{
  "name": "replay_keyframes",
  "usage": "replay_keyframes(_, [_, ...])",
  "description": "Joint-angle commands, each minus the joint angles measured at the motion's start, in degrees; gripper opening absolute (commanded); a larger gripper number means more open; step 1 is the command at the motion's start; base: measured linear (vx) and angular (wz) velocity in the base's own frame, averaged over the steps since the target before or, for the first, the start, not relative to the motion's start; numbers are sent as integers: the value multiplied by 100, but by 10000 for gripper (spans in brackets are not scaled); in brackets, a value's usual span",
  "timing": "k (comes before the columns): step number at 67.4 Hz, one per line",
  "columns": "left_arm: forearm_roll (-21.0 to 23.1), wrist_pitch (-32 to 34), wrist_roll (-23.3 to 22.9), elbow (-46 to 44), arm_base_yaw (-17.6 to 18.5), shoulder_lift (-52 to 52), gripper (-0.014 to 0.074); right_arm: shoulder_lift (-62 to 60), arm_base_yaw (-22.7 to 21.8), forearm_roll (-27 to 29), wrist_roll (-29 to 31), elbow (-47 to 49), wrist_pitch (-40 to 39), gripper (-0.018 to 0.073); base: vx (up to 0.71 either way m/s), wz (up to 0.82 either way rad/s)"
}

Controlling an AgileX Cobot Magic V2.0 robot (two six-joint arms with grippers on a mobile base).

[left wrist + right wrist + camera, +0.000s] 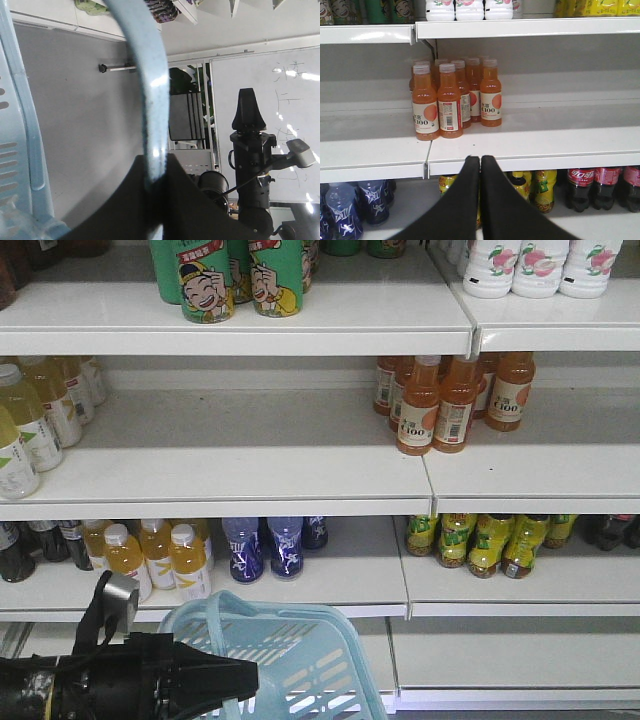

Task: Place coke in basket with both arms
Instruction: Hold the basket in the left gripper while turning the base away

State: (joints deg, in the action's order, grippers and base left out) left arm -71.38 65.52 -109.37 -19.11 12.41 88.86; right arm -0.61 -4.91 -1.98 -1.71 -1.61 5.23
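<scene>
Basket (320,660) hangs tilted, 1 handle (150,100) clamped by left gripper (250,676).

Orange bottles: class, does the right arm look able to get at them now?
Probably yes: the right end effector faces the orange bottles with nothing between, but it is shut and must open first.

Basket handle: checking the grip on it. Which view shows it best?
Left wrist view: the basket handle runs down the middle of the frame, clamped in the left gripper. Front view shows the basket and its handle loop, the grip itself hidden. Right wrist view shows neither.
</scene>
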Motion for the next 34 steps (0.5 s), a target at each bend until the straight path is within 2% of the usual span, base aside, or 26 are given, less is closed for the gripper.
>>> replay_keyframes(1, [266, 1323, 47, -75, 23, -207, -8, -74, -10, -45, 27, -43, -400, -10, 0, 0])
replay_keyframes(34, [267, 1323, 47, -75, 23, -202, -7, -74, -10, -45, 27, -43, -400, -10, 0, 0])
